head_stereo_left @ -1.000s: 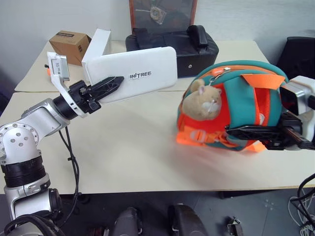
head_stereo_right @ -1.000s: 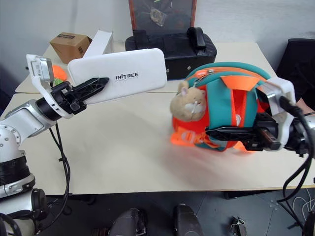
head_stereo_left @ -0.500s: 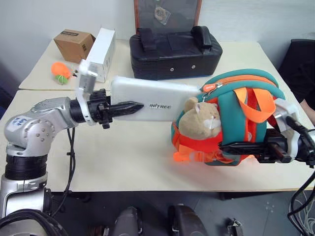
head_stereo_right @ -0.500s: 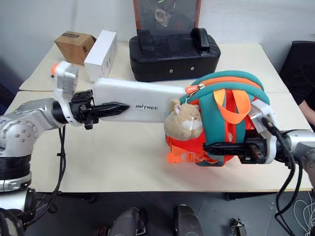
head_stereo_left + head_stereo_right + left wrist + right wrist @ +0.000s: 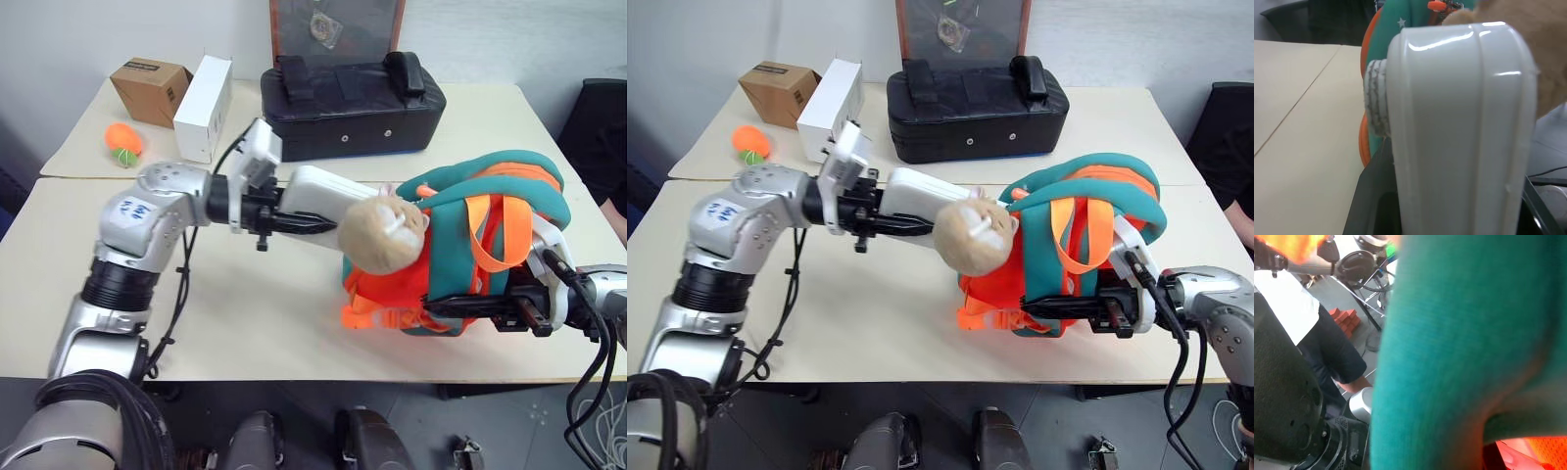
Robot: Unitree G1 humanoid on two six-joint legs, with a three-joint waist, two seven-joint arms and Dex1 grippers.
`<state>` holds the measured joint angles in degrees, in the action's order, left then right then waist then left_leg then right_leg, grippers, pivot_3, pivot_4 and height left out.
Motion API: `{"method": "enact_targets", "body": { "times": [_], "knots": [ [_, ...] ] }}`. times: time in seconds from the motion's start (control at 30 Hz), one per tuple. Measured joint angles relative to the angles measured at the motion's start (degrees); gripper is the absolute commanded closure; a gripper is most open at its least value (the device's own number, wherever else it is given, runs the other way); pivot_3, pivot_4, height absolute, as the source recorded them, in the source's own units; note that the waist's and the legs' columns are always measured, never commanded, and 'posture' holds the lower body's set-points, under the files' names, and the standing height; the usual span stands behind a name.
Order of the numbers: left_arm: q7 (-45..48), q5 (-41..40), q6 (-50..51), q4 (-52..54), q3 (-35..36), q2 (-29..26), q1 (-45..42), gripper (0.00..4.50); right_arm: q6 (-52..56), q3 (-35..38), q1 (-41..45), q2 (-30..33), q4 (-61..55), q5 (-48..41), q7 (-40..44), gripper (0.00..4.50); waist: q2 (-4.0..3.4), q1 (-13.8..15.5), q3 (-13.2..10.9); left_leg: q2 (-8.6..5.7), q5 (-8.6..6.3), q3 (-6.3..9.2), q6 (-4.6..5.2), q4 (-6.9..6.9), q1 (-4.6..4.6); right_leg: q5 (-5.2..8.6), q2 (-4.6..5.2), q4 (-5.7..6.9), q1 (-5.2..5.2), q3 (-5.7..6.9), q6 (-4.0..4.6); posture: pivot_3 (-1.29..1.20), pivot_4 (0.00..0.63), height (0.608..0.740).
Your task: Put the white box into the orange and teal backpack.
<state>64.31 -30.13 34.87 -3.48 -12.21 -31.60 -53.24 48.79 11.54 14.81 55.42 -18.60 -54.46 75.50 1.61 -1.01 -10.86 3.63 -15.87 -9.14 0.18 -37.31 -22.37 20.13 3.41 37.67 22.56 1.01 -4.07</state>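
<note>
Tabletop (image 5: pixel 255 294) comes first, since it is the biggest thing, pale and wide, and it carries everything else. At its far side sits a black padded case (image 5: pixel 353 98), with a tall white carton (image 5: pixel 203 108), a brown cardboard box (image 5: pixel 149 88) and a small orange ball (image 5: pixel 123 143) off to the left. Next in size is the orange and teal backpack (image 5: pixel 470 255), lifted at the right side of the tabletop with its open mouth turned toward the left arm. The right end effector (image 5: pixel 460 308) is clenched on the lower part of the backpack and holds it up. A tan plush toy (image 5: pixel 384 233) hangs at the front of the backpack, right by the opening. The white box (image 5: pixel 318 196) is flat and long, and the left end effector (image 5: pixel 294 223) is grasping it by its near end. The far end of the white box goes behind the plush toy at the mouth of the backpack, so I cannot tell how far in it is. The step in hand looks like the pushing-in step. I think the next move is to slide the white box deeper until it is all inside, keeping it level so it does not catch on the rim or the toy, and then let go. The right arm should keep the backpack steady and open.
</note>
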Motion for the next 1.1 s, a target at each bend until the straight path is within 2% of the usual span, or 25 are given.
{"method": "enact_targets", "body": {
  "times": [0.17,0.37,0.43,0.53,0.63,0.7,0.8,0.87,0.93,1.03,1.1],
  "knots": [
    [-8.01,6.77,-2.89,-4.9,-3.93,12.68,-0.19,3.27,-0.24,-0.54,0.47,-0.43,-1.85,-0.03,-0.67,4.47,0.02,0.54,-0.02,0.01,-0.01,0.01,0.04,-0.09,-0.04,-0.01,-0.01,0.04,0.03,-0.04,-0.03,0.0,0.15,0.74],
    [-12.19,11.4,-5.08,-9.21,-4.8,19.54,-1.18,3.27,-0.8,-1.34,0.77,-0.99,-1.86,-0.13,-1.6,4.47,0.02,0.12,-0.01,0.04,0.02,0.01,0.01,-0.05,-0.03,-0.01,-0.03,0.09,0.06,-0.03,-0.02,0.0,0.15,0.74],
    [-13.09,12.48,-4.96,-9.65,-4.89,20.96,-1.25,2.54,-0.8,-1.34,0.8,-1.03,-1.86,-0.18,-2.11,4.5,0.02,0.12,-0.01,0.03,0.02,0.01,0.01,-0.05,-0.03,-0.01,-0.01,0.08,0.06,-0.03,-0.02,0.0,0.15,0.74],
    [-13.5,11.72,-1.94,-9.2,-3.55,21.21,-1.19,1.72,-0.8,-1.53,1.7,-1.97,-1.84,-0.15,-3.25,4.5,0.02,0.01,-0.01,0.03,0.02,0.02,0.01,-0.05,-0.03,-0.01,-0.01,0.09,0.06,-0.03,-0.02,0.0,0.15,0.74],
    [-13.33,9.32,2.29,-5.86,-0.17,17.67,-0.84,0.89,-0.92,-2.0,1.99,-2.27,-1.83,-0.15,-3.94,4.5,0.02,-0.75,-0.02,0.06,0.04,0.03,-0.03,0.04,-0.02,-0.01,-0.03,0.11,0.09,-0.02,-0.02,0.0,0.15,0.74],
    [-12.31,5.38,6.38,-1.31,3.99,13.09,-0.06,0.33,-1.18,-2.32,1.89,-2.63,-1.83,0.0,-4.36,4.5,0.01,-1.21,-0.02,0.1,0.08,0.02,-0.1,0.1,-0.01,0.0,-0.06,0.15,0.14,-0.03,0.0,0.0,0.15,0.74],
    [-9.61,0.13,9.53,5.24,11.57,5.77,1.51,0.33,-1.7,-2.84,1.78,-3.34,-1.52,0.69,-4.95,4.5,0.01,-1.23,-0.02,0.12,0.13,0.04,-0.18,0.12,0.02,0.02,-0.07,0.22,0.15,0.01,0.04,0.0,0.15,0.74],
    [-4.28,-5.49,12.38,11.5,15.85,-2.44,5.39,0.33,-2.31,-3.72,2.0,-4.33,-1.34,1.54,-5.61,4.5,0.01,-1.66,-0.02,0.13,0.13,0.02,-0.21,0.16,0.06,0.03,-0.07,0.22,0.12,0.0,0.06,0.0,0.15,0.74],
    [-1.13,-9.14,15.38,14.42,18.66,-7.54,7.67,0.33,-2.51,-4.14,2.12,-4.61,-0.92,1.94,-6.13,4.5,0.01,-1.49,-0.02,0.11,0.13,0.03,-0.19,0.09,0.06,0.04,-0.05,0.22,0.09,0.02,0.06,0.0,0.15,0.74],
    [0.05,-14.64,19.59,18.65,21.65,-12.39,8.5,0.33,-2.59,-4.35,2.44,-4.65,-0.9,2.37,-6.4,4.5,0.03,-0.6,-0.03,0.07,0.09,0.1,-0.11,0.0,0.04,0.03,0.0,0.16,-0.01,0.06,0.05,0.0,0.15,0.74],
    [-1.77,-17.78,21.83,21.64,23.35,-13.11,7.05,0.33,-2.56,-4.35,2.51,-4.65,-0.84,2.44,-6.45,4.5,0.04,-0.35,-0.03,0.02,0.06,0.16,-0.06,-0.01,0.05,0.02,0.05,0.13,-0.08,0.1,0.04,0.0,0.15,0.74]
  ]
}}
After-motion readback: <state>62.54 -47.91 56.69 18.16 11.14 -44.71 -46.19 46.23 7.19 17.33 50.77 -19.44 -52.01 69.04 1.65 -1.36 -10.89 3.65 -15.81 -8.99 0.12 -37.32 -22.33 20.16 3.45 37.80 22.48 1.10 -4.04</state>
